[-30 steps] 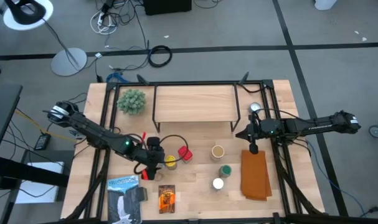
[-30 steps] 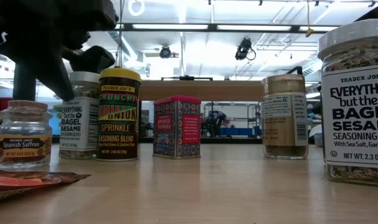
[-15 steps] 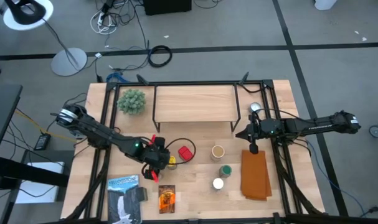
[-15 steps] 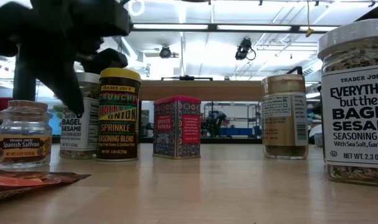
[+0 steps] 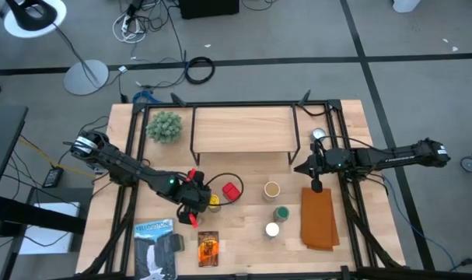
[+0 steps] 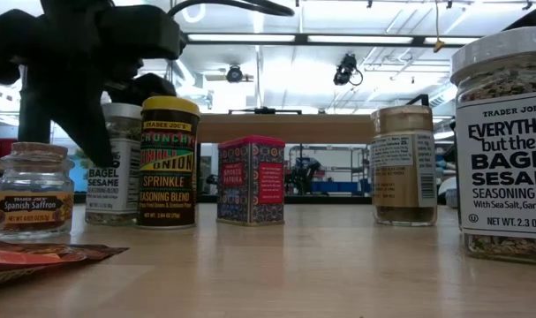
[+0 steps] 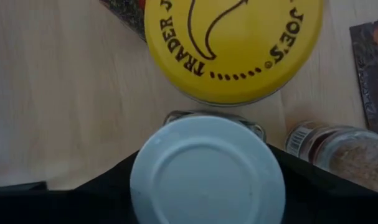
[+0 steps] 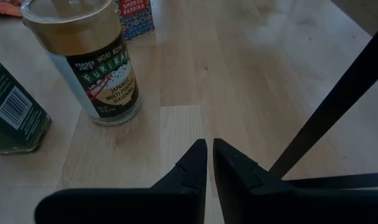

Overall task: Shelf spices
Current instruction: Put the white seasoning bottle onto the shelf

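Note:
My left gripper [image 5: 192, 204] stands over a white-lidded spice jar [image 7: 207, 169], its dark fingers on either side of the lid. That jar [image 6: 117, 163] stands right beside the yellow-lidded jar [image 5: 213, 202]. A red box [image 5: 231, 190], a tan-lidded jar [image 5: 272, 189], a green-lidded jar [image 5: 281, 212] and another white-lidded jar [image 5: 272, 229] stand on the table. The shelf [image 5: 242, 130] is at the far middle. My right gripper [image 8: 209, 155] hovers shut near the shelf's right legs, holding nothing. My left gripper takes the white-lidded jar between its two fingers at the lid's opposite sides [image 7: 137, 180]. The fingers come steeply from above, one finger [image 6: 84, 124] showing in front of the jar's left side. The jar stands upright with its base on the table.
A small saffron jar [image 6: 31, 190] and an orange-brown packet [image 5: 208, 247] lie close by, near a blue-and-white package [image 5: 155, 249]. A folded orange-brown cloth [image 5: 319, 218] lies at the right. A green plant [image 5: 164, 126] sits left of the shelf.
My left gripper has gone a little toward the table's right edge and tipped further down over the white-lidded jar beside the yellow-lidded one. The jars have stayed where they were.

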Robot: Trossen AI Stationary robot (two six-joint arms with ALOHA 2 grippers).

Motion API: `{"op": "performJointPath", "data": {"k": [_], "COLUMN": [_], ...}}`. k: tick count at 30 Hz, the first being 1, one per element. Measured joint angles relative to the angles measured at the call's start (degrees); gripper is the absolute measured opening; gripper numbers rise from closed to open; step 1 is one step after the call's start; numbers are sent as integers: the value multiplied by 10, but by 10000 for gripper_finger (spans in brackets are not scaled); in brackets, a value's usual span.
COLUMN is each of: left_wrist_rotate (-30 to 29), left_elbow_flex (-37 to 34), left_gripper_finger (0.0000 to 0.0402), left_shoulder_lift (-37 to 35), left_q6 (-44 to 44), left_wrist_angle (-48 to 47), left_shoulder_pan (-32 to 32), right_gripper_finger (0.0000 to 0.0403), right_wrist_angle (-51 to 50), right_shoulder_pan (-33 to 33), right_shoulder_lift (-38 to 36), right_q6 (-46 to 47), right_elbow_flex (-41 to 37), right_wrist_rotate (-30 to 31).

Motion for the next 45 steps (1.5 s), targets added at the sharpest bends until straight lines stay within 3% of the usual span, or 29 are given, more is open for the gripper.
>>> {"op": "performJointPath", "data": {"k": [12,25,37,45], "left_wrist_rotate": [0,0,-9,-8], "left_elbow_flex": [0,10,165,290], "left_gripper_finger": [215,211,210,210], "left_shoulder_lift": [-1,0,0,0], "left_q6": [-3,-47,-17,36], "left_wrist_angle": [3,-20,-148,-301], "left_shoulder_pan": [0,2,17,95], "right_gripper_finger": [25,26,28,28], "right_wrist_angle": [0,0,0,0], "right_shoulder_pan": [0,0,0,0], "right_shoulder_lift": [0,0,0,0], "right_q6": [0,0,0,0], "right_elbow_flex": [0,0,0,0], "right_wrist_rotate": [0,0,0,0]}}
